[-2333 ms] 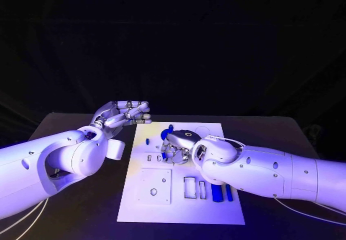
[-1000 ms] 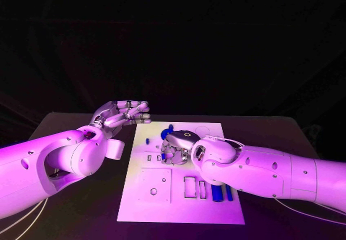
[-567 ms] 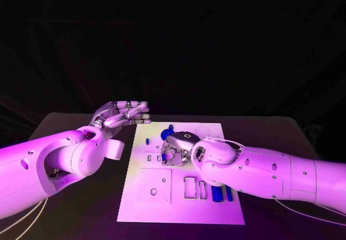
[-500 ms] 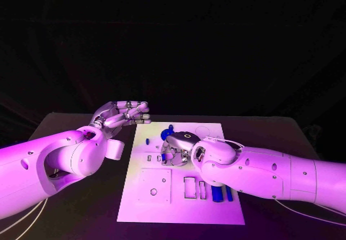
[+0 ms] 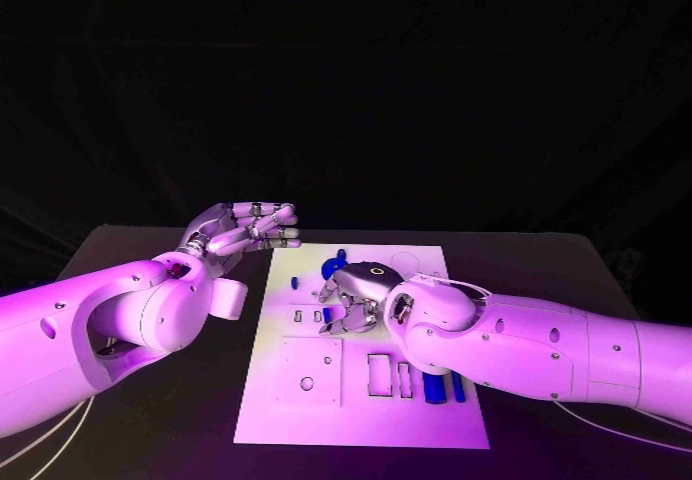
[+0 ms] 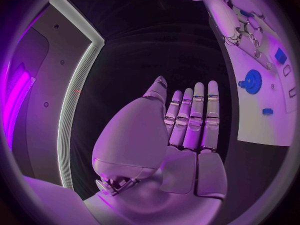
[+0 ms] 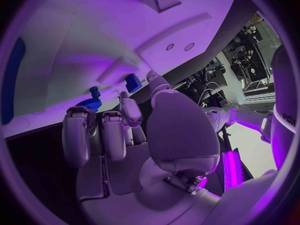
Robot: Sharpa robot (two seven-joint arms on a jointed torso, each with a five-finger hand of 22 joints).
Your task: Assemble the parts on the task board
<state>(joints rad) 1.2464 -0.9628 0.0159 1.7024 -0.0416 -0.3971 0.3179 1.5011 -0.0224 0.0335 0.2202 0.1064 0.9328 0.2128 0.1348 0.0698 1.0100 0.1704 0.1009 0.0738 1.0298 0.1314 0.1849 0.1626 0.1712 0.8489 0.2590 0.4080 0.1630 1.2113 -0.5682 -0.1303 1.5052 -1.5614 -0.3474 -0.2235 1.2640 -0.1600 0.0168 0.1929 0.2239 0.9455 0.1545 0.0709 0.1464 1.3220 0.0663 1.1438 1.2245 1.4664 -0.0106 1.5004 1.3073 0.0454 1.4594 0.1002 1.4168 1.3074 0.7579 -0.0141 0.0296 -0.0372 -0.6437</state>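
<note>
The right hand (image 5: 351, 296) is hovering low over the middle of the white task board (image 5: 361, 420), its fingers curled down near a small blue part (image 7: 133, 82); I cannot tell if it is grasping anything. The left hand (image 5: 245, 229) is hanging raised beside the board's far left corner, holding nothing, its fingers straight and close together. Two long blue parts (image 5: 443, 386) are lying on the board near the right arm.

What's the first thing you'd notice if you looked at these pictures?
Two big white robot arms reach over a black table. The right hand hovers low over the middle of the white task board, fingers curled down near a small blue part. The left hand is raised beside the board's far left corner, holding nothing, and a round blue part lies on the board.
</note>
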